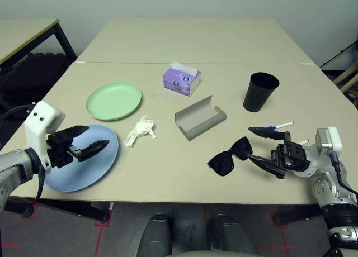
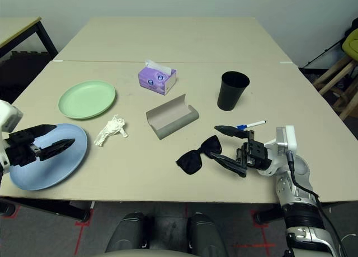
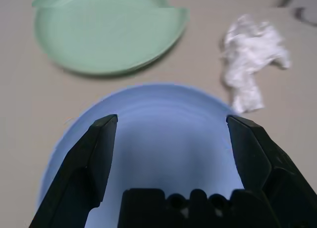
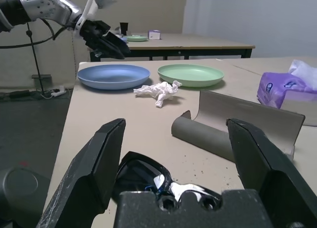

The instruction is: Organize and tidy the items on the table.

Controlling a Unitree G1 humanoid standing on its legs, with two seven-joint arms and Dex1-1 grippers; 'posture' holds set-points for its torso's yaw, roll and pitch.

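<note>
My left gripper [image 1: 96, 137] hovers open over the light blue plate [image 1: 84, 162] at the table's front left. Behind it lies the pale green plate [image 1: 114, 100], with a crumpled white tissue [image 1: 140, 131] to their right. My right gripper [image 1: 250, 143] stands open and empty, its fingertips just right of the black sunglasses [image 1: 228, 156]. The grey glasses case [image 1: 199, 118] lies open mid-table. A white marker [image 1: 281, 125] lies beyond the right gripper, and a second marker [image 1: 304, 141] peeks out behind it. The black cup [image 1: 260, 91] stands upright; the purple tissue box [image 1: 182, 80] sits behind the case.
The beige table [image 1: 168, 176] has a seam [image 1: 123, 62] across it, with bare surface beyond. A separate black-legged table [image 1: 28, 36] stands at the far left. Wooden furniture legs [image 2: 335, 72] show off the right edge.
</note>
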